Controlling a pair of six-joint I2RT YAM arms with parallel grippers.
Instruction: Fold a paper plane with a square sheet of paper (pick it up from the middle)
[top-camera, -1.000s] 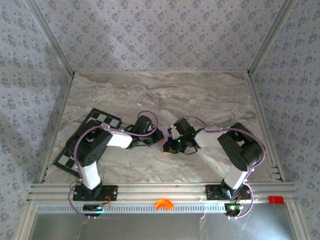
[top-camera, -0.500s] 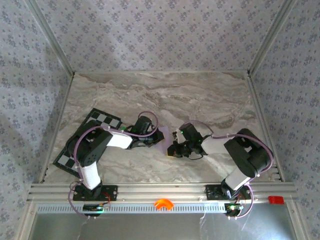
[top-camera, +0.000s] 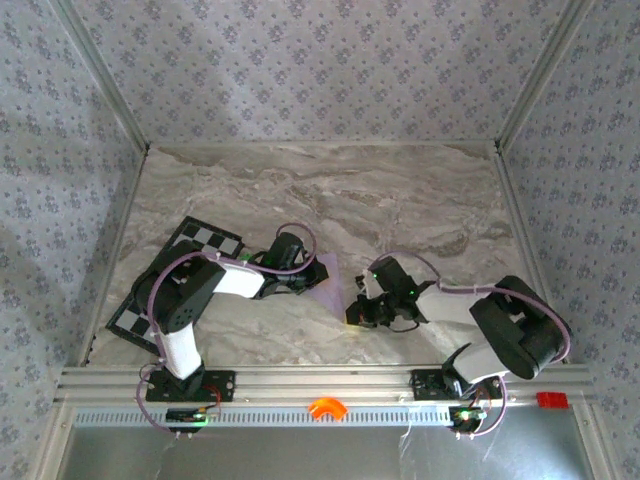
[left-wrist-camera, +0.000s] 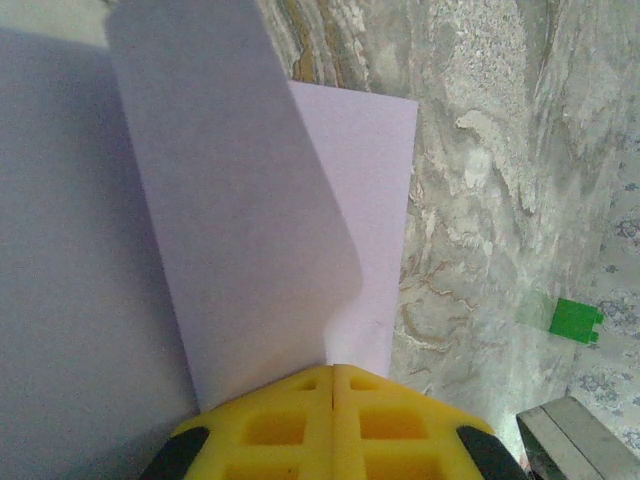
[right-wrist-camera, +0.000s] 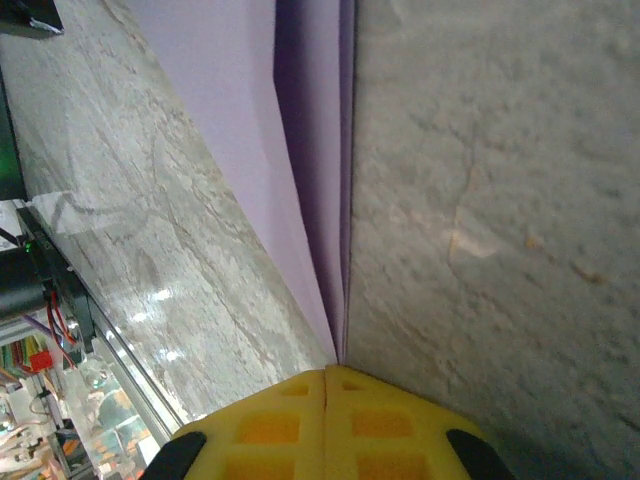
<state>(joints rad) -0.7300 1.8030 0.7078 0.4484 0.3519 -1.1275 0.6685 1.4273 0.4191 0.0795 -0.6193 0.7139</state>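
Tearing is the worry from where I stand, because the thin pale lilac square sheet of paper is pinched in 2 places at once. The left gripper has its yellow pads pressed together on 1 edge. A loose flap curls up above the rest of the sheet, which lies flat on the grey marble counter. The right gripper is likewise clamped tight on a folded edge, where several layers run together into the seam between its pads. Seen from above, the sheet sits near the middle of the counter between the 2 arms, to the right of the black-and-white checkered board. If either arm draws away faster than the other gives, paper this thin could rip or slide out of a pinch. The raised flap looks uncreased, so pressing it down off-line would likely set a crooked fold. The small green block lies well apart and looks harmless.
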